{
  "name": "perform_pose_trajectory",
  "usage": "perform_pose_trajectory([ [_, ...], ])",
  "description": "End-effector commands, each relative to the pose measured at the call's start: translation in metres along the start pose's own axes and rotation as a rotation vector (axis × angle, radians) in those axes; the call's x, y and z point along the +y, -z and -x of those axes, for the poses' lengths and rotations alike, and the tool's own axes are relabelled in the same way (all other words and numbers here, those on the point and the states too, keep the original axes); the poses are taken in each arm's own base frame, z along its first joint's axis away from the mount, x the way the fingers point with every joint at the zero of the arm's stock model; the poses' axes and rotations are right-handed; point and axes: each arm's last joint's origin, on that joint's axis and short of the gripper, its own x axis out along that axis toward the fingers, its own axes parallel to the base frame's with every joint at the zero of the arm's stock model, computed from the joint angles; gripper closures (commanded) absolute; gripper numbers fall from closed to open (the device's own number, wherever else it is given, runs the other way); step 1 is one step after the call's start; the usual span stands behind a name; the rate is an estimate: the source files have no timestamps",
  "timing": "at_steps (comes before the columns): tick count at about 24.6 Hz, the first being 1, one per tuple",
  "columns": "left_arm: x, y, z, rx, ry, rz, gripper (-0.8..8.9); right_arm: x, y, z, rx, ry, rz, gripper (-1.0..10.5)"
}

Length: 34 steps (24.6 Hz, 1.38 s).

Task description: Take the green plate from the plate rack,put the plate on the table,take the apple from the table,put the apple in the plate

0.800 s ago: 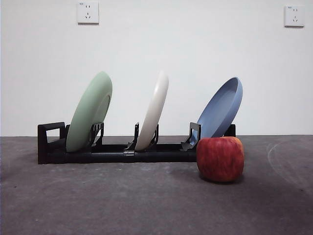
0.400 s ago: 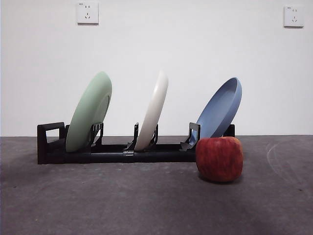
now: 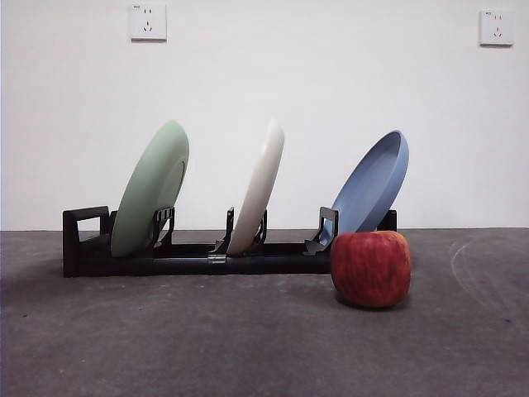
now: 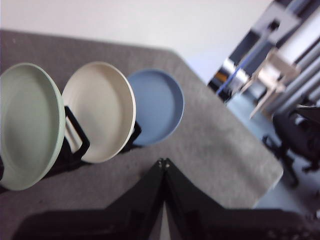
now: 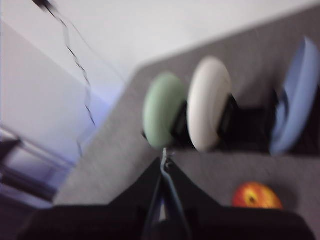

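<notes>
While the green plate (image 3: pixel 150 189) leans in the plate rack (image 3: pixel 198 256), the apple (image 3: pixel 371 268) rests on the table (image 3: pixel 207 339); left gripper (image 4: pixel 163 162) and right gripper (image 5: pixel 164 152) hang above, jaws pressed together, holding nothing.

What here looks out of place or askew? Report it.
Nothing stands out. The green plate, white plate and blue plate lean evenly in the rack; the apple sits whole on the table.

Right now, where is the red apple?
In the front view the apple sits on the table, toward the right, in front of the plate rack's end that holds the blue plate.
</notes>
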Motion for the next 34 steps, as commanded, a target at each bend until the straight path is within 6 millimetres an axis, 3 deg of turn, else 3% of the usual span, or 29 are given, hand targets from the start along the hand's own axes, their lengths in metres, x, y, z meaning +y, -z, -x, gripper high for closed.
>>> perform_pose_trajectory([
  [1, -0.003, -0.022, -0.003, 0.102, -0.018, -0.082, 8.18, 0.002, -0.003, -0.013, 0.115, 0.069, 0.070, 9.5],
  [8, 0.009, -0.049, -0.024, 0.274, -0.233, -0.092, 8.14, 0.006, -0.002, -0.062, 0.335, 0.217, 0.129, 9.5],
  [15, 0.036, -0.046, -0.072, 0.429, -0.334, -0.060, 8.13, 0.015, -0.001, -0.104, 0.416, 0.258, 0.192, 9.4],
  [17, 0.037, -0.045, -0.085, 0.450, -0.316, -0.062, 7.73, 0.015, -0.004, -0.107, 0.413, 0.255, 0.194, 8.4],
  [20, 0.035, -0.045, -0.099, 0.442, -0.290, -0.082, 3.35, 0.017, -0.008, -0.107, 0.400, 0.254, 0.198, 4.7],
  [21, 0.033, -0.046, -0.102, 0.427, -0.279, -0.094, 3.07, 0.018, -0.010, -0.106, 0.393, 0.261, 0.202, 4.2],
  [28, 0.026, -0.062, -0.119, 0.238, -0.230, -0.128, 3.10, 0.020, -0.012, -0.104, 0.386, 0.271, 0.198, 4.1],
  [34, 0.055, -0.059, -0.169, 0.319, -0.253, -0.064, 3.15, 0.020, -0.012, -0.104, 0.384, 0.271, 0.199, 4.1],
])
